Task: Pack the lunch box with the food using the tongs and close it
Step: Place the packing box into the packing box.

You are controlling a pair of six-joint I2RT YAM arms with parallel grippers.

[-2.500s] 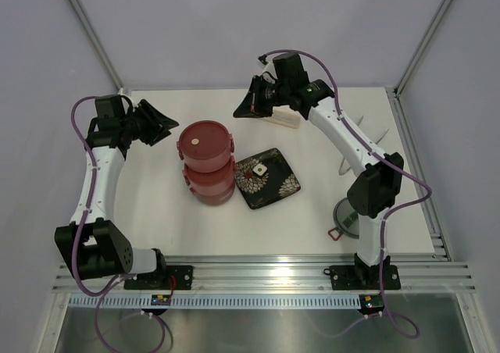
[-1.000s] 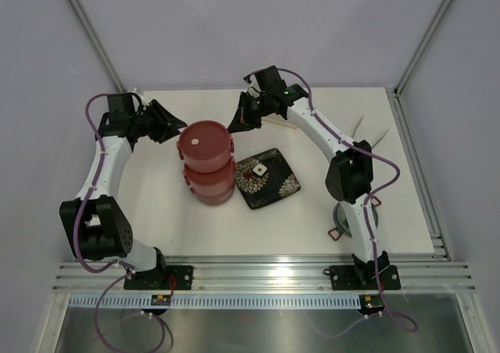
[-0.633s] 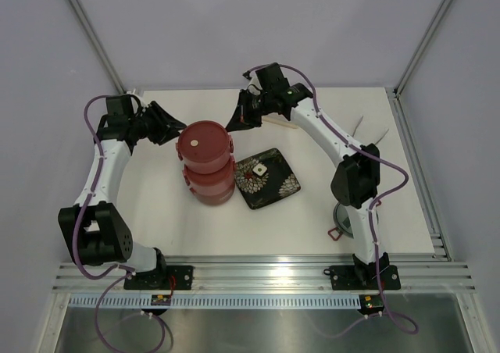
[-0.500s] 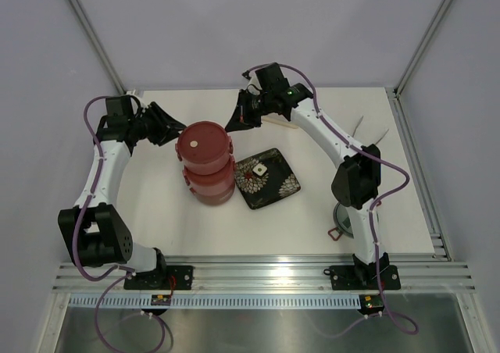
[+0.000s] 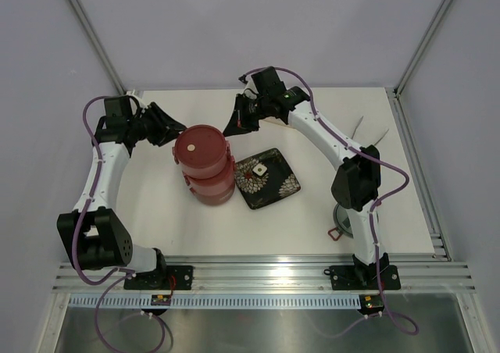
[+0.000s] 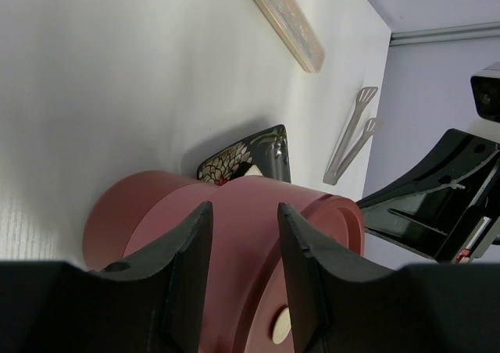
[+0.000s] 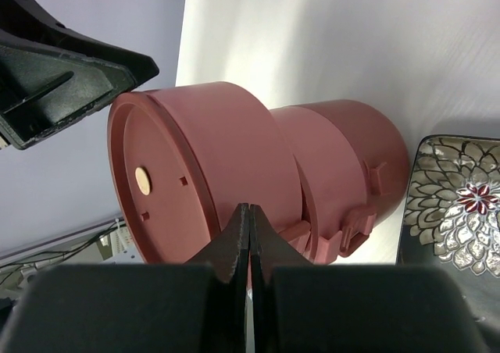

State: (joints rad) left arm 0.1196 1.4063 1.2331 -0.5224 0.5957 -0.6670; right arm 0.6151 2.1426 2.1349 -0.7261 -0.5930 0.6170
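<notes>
In the middle-left of the white counter [image 5: 156, 205]: the lunch box [image 5: 207, 169], a stack of red round bowls, one on top of the other. On the top bowl [image 7: 226, 158], a flat dark-red lid [image 5: 200, 144] with a small beige dot [image 7: 141, 180] in its middle. Not quite straight, this stack: top bowl a little toward the left arm's side, out of line with the ones below. Small red tabs [image 7: 355, 220] on the side of the lower bowls.

Just left of the top bowl: the left gripper [image 6: 244, 212], with black fingers [image 6: 187, 267] apart and a strip of red bowl in the gap. Hard to tell if touching the bowl or not. Just right of the top bowl: the right gripper [image 7: 248, 212], fingers [image 7: 234, 247] pressed together with nothing between, tip very close to the bowl's side.

Right beside the stack, on its right: a black square plate [image 5: 285, 187] with white flowers, and a small white square [image 5: 260, 168] on it. Behind the right gripper, near the back of the counter: a long see-through case [image 6: 287, 21]. Far over on the right, well apart from the stack: the silver tongs [image 6: 338, 168], flat on the counter, held by nothing. Down by the right arm: a grey round lid [image 5: 341, 215] with a handle, half hidden by the arm.
</notes>
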